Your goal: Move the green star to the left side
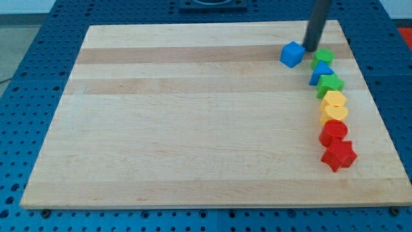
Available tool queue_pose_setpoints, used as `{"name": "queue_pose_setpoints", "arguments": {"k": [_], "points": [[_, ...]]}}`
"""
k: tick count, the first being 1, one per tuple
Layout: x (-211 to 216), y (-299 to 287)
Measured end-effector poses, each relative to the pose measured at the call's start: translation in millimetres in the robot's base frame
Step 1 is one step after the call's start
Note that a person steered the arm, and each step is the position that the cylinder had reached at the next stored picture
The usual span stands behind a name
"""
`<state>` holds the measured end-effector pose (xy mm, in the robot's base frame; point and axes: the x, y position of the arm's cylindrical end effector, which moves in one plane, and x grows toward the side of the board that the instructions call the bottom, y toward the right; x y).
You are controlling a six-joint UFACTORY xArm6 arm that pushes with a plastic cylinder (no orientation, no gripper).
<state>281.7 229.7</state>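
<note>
The green star (330,84) lies near the board's right edge, in a curved column of blocks. Above it sit a blue block (320,72) and a green cylinder. A blue cube (292,54) sits apart, to the left of the column's top. My tip (310,49) stands between the blue cube and the upper green block, close to both. It is above and to the left of the green star, not touching it.
Below the green star the column continues with two yellow blocks (334,100) (333,114), a red block (333,132) and a red star (338,155). The wooden board (193,129) lies on a blue perforated table.
</note>
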Motion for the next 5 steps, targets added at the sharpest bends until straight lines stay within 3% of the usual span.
{"name": "queue_pose_setpoints", "arguments": {"k": [2, 4, 5], "points": [[15, 115], [87, 104], [126, 70]]}}
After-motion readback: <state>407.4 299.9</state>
